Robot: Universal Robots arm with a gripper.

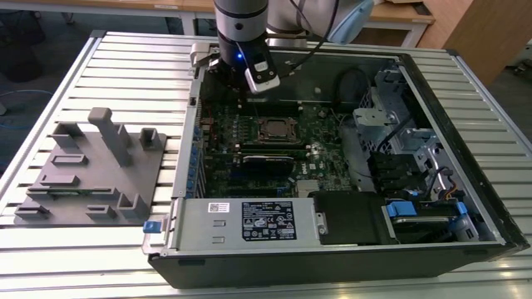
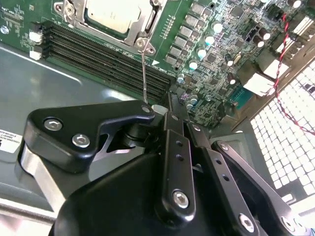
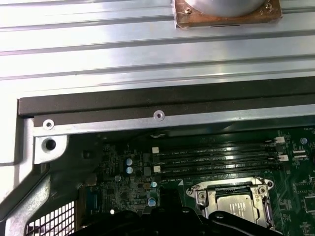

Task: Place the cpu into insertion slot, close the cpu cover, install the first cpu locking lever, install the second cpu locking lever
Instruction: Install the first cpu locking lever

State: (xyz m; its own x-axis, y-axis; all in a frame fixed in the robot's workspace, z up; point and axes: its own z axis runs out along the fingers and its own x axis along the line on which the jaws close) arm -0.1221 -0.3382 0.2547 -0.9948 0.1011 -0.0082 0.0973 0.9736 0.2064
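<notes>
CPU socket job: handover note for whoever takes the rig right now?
Hand: over the board's memory slots, at the tip of a raised thin lever; grip unclear.
Chip sits in the socket, and the cover looks down over it.
Done: chip placed, cover closed.
Left: that lever is not latched; the other lever's state can't be told.

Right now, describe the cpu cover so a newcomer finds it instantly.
Inside the open computer case, find the green motherboard. Near its middle lies the cpu cover, a silver square frame around the grey cpu, unlike the long black memory slots alongside.
</notes>
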